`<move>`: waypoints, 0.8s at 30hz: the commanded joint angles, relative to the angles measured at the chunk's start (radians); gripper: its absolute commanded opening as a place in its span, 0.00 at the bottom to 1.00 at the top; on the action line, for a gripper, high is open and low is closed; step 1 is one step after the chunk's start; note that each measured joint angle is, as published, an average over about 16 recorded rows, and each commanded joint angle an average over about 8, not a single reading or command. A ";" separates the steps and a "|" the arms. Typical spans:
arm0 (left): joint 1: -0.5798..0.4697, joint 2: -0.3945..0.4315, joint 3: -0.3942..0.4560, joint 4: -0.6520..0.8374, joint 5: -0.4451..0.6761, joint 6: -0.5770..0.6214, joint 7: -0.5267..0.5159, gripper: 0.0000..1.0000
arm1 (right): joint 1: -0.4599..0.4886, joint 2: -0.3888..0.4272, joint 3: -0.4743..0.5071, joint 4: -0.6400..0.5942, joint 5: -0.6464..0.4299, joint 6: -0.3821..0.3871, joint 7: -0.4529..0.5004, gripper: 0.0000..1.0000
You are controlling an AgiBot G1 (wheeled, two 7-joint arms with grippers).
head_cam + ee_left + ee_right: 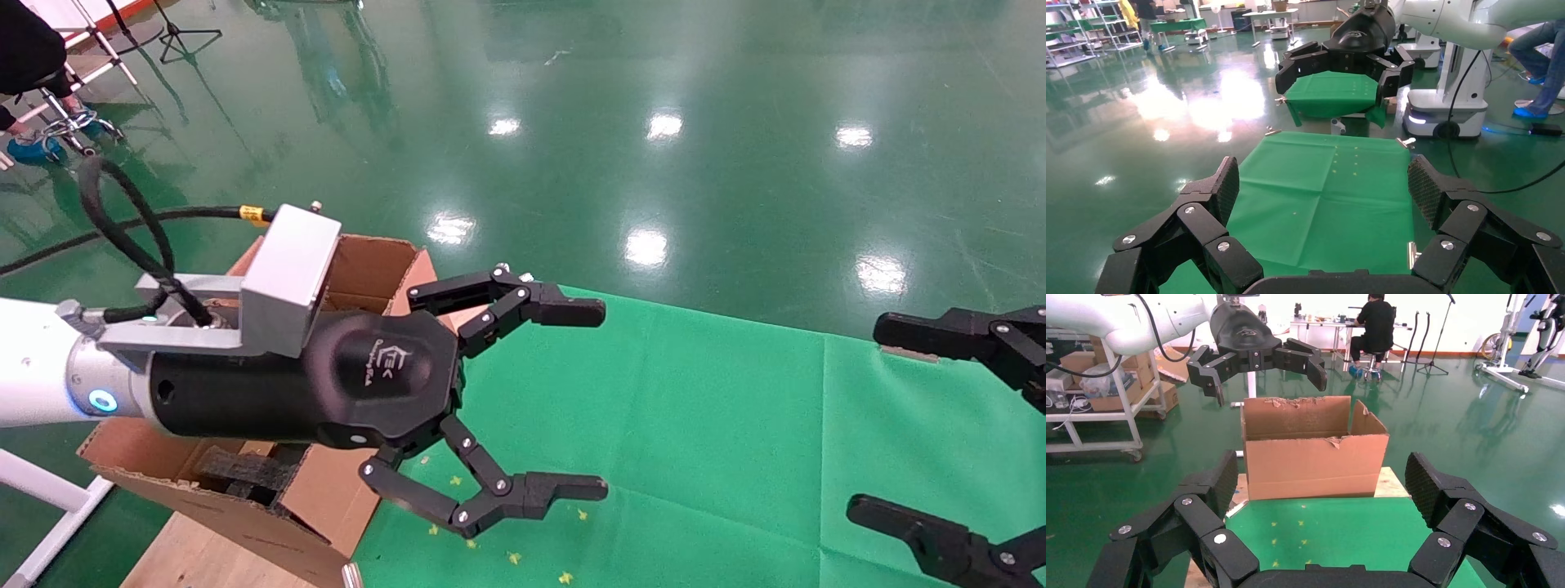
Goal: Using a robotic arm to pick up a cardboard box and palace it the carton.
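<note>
we see the left gripper (pixel 601 400) spread wide, empty, above the carton (pixel 1315 454); right gripper (pixel 878 416) apparently wide too, well apart.

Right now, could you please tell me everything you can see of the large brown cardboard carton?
The large brown corrugated cardboard carton stands upright and open-topped on a light wooden board, at the left end of the green cloth-covered table. Its flaps stand up with torn, frayed edges, and one front corner is ripped. Dark grey foam pieces lie inside. The left gripper, on the white robotic arm, hangs open beside and above it and touches nothing. No small box is visible.
</note>
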 commanded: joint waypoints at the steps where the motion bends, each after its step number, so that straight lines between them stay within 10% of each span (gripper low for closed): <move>1: -0.001 0.000 0.001 0.002 0.002 0.000 -0.001 1.00 | 0.000 0.000 0.000 0.000 0.000 0.000 0.000 1.00; 24: -0.006 0.000 0.003 0.008 0.007 -0.001 -0.003 1.00 | 0.000 0.000 0.000 0.000 0.000 0.000 0.000 1.00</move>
